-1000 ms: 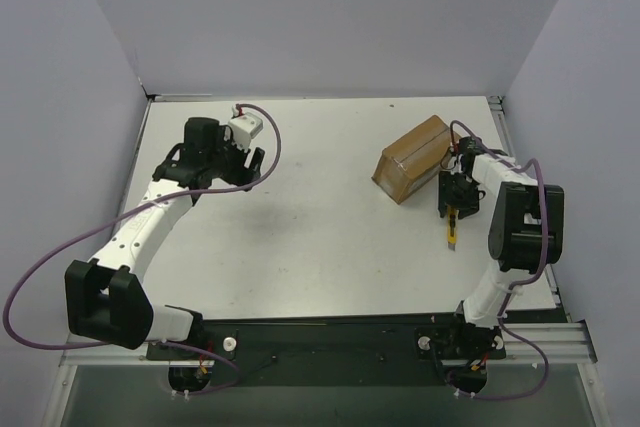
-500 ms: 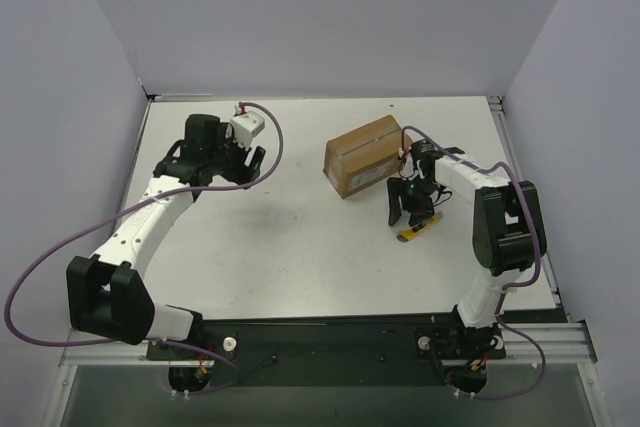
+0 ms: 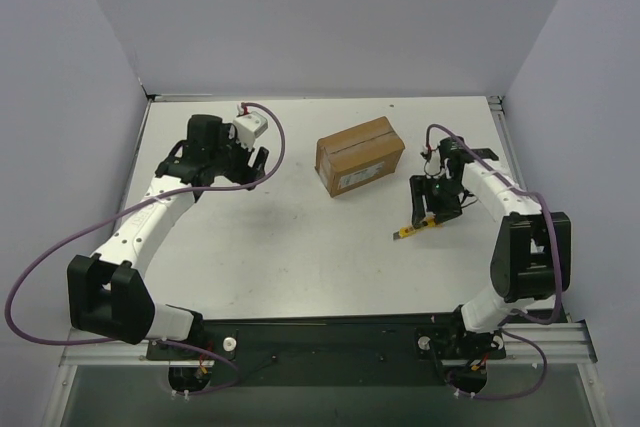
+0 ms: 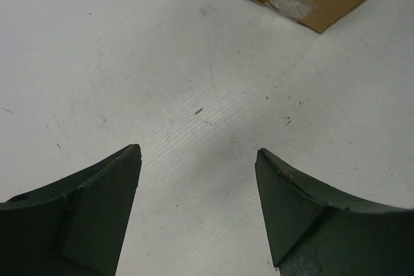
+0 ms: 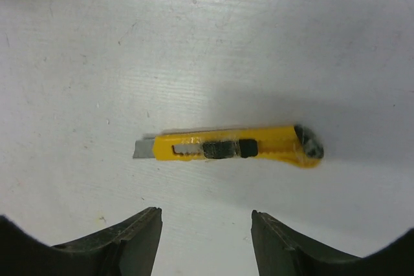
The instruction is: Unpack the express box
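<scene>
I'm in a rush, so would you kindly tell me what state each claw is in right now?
Left claw: open, holding nothing.
Right claw: open, empty; the yellow utility knife lies loose, ungripped.

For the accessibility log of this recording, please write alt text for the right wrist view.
A yellow plastic utility knife with a black slider lies flat on the white table, its short grey blade pointing left in the picture. The right gripper is open at the bottom edge, its two dark fingers apart and clear of the knife.
</scene>
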Controlling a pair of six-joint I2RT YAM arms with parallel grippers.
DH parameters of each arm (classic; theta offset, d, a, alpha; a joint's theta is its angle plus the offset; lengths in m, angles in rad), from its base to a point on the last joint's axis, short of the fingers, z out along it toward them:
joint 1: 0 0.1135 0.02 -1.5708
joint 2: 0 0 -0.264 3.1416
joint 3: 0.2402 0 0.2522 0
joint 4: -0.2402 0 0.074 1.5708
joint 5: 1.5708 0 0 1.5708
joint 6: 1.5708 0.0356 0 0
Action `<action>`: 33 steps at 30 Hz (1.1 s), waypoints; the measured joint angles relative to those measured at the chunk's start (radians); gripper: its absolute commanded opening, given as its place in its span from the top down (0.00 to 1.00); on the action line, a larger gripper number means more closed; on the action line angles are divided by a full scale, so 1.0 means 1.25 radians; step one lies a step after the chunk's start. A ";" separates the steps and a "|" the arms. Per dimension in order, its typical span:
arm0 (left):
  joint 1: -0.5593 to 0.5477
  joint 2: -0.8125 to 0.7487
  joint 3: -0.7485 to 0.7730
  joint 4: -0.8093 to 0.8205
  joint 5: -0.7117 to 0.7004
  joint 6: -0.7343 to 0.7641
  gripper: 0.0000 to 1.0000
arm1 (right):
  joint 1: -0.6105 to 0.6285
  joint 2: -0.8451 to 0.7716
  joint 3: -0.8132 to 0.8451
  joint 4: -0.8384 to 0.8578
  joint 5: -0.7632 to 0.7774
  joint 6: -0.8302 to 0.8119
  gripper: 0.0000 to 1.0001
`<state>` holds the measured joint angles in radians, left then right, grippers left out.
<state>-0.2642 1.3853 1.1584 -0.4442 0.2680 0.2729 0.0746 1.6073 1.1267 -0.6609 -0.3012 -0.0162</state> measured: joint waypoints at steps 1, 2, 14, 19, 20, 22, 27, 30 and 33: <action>-0.001 0.000 0.000 0.000 0.001 -0.002 0.19 | 0.006 -0.006 -0.011 0.004 0.007 -0.008 0.39; -0.002 0.000 0.000 0.000 0.002 -0.003 0.19 | 0.012 -0.008 -0.022 0.011 0.014 -0.020 0.38; -0.002 0.000 -0.018 -0.001 0.005 -0.004 0.19 | -0.031 0.093 -0.013 0.096 0.058 -0.157 0.47; -0.002 -0.001 -0.030 0.000 0.004 -0.002 0.19 | -0.020 0.093 -0.037 0.097 0.002 -0.158 0.44; -0.002 -0.001 -0.031 -0.001 0.004 -0.002 0.19 | -0.012 0.093 -0.047 0.097 -0.008 -0.158 0.44; -0.002 -0.002 -0.034 -0.001 0.004 -0.001 0.19 | 0.011 0.093 -0.068 0.094 -0.027 -0.158 0.44; -0.002 -0.006 -0.047 -0.001 0.004 0.000 0.19 | 0.059 0.093 -0.087 0.092 -0.046 -0.155 0.45; -0.002 -0.008 -0.048 0.000 0.004 0.001 0.19 | 0.062 0.093 -0.087 0.090 -0.051 -0.153 0.48; -0.002 -0.010 -0.050 0.000 0.004 0.001 0.19 | 0.062 0.093 -0.086 0.081 -0.060 -0.155 0.51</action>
<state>-0.2672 1.3731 1.0954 -0.4442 0.2733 0.2737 0.1520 1.7233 1.0191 -0.5598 -0.3759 -0.2100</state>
